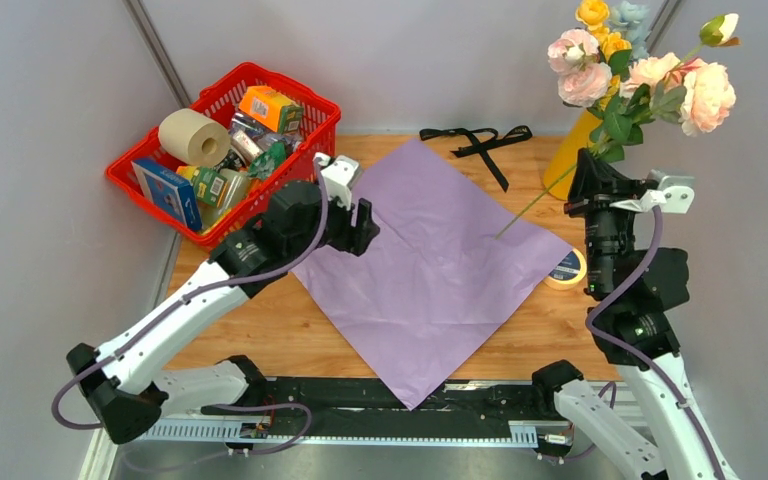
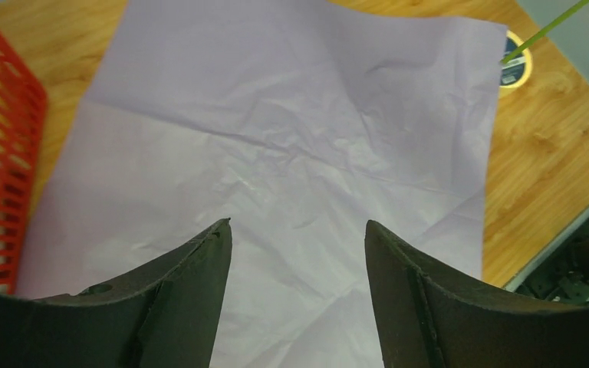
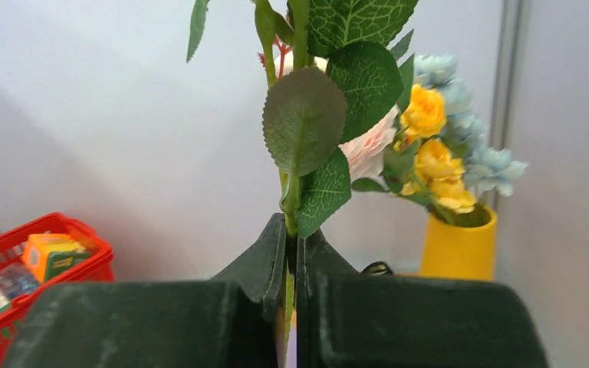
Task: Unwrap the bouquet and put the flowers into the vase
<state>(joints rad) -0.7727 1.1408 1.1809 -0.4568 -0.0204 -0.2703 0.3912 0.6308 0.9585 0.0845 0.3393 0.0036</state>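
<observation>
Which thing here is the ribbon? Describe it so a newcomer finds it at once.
Start at the lilac paper sheet spread across the wooden table. Just past its far corner, near the back wall, lies the ribbon. It is the only thin black strip, loose and flat, between the red basket and the yellow vase.

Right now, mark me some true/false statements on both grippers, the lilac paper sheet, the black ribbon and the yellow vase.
1. The right gripper is shut on a thin green flower stem. True.
2. The left gripper clamps the creased lilac wrapping paper sheet. False: its jaws stand open with nothing between them.
3. The black ribbon is tied round the paper. False: it lies loose on the wooden table, beyond the sheet's far corner.
4. The tall mustard-yellow cylinder vase holds yellow and pale blue flowers. True.
</observation>
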